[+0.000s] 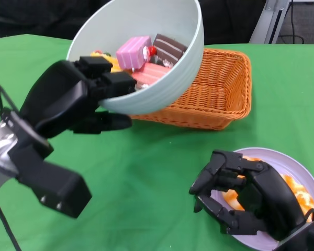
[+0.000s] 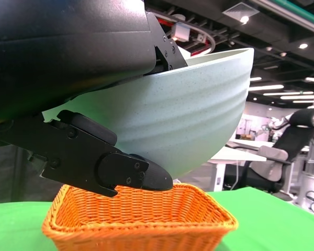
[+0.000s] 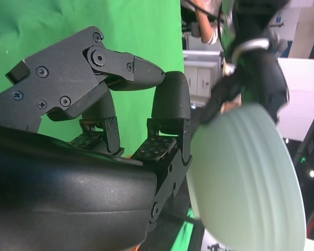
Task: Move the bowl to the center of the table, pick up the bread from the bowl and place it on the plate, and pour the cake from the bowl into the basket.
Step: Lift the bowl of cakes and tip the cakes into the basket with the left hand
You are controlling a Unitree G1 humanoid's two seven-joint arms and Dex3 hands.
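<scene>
At about nine o'clock in the head view, the left hand [image 1: 81,99] is seen clamped on the rim of the bowl [image 1: 167,78], fingers over the edge and thumb beneath. The bowl is held clear of the green table [image 1: 146,172], tilted, above the near left end of the basket [image 1: 225,89] at twelve o'clock. Cake pieces [image 1: 146,57], pink and brown, are seen lying inside the bowl. From the left wrist, the bowl [image 2: 188,115] is shown apart from the basket [image 2: 141,214] below it. At five o'clock, the right hand [image 1: 240,201] is rested over the plate [image 1: 298,172], fingers curled inward, nothing gripped. Bread [image 1: 298,193] is seen on the plate just beside that hand.
</scene>
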